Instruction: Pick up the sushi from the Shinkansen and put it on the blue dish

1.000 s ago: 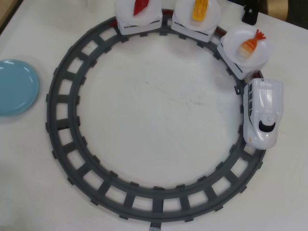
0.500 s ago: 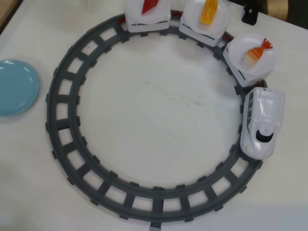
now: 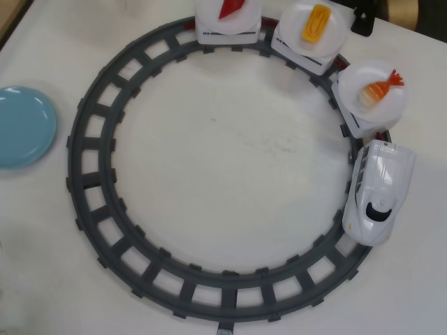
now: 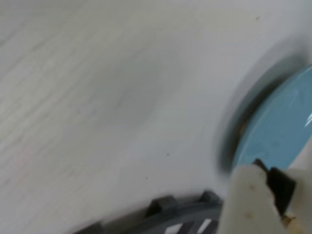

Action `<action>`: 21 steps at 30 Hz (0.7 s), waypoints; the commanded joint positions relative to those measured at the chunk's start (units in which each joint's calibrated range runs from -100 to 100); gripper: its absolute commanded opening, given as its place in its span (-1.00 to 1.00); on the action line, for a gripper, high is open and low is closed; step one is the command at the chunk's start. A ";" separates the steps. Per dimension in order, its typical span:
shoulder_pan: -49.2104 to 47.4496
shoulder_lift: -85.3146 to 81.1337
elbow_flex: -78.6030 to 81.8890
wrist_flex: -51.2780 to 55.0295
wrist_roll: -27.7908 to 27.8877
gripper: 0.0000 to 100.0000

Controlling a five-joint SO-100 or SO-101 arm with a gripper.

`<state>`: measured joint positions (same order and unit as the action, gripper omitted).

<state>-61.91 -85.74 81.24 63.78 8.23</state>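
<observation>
So in the overhead view, going left to right: the blue dish [image 3: 24,127] sits at about 9 o'clock, off the left edge a bit and just outside the grey track [image 3: 91,209], which loops around the middle of the white table [image 3: 230,160]. Up at 12 o'clock there's a car with a dark-red piece [image 3: 230,8], then a yellow egg piece [image 3: 316,23] on its plate around 1 o'clock. The sushi [image 3: 380,88] is on its white plate at roughly 2 o'clock, right behind the Shinkansen [image 3: 378,192], which is sitting at 3 to 4 o'clock, nose pointing down.

The wrist view is blurry. The gripper [image 4: 265,195] only pokes in at the bottom right, so I can't tell how open it is, but it holds nothing.
</observation>
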 commanded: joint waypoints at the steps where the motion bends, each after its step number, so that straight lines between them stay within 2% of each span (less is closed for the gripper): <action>1: 1.79 0.43 -5.32 0.55 0.25 -0.94; 21: 4.17 33.69 -25.34 1.31 0.40 -0.94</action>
<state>-59.62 -55.63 60.75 64.96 8.28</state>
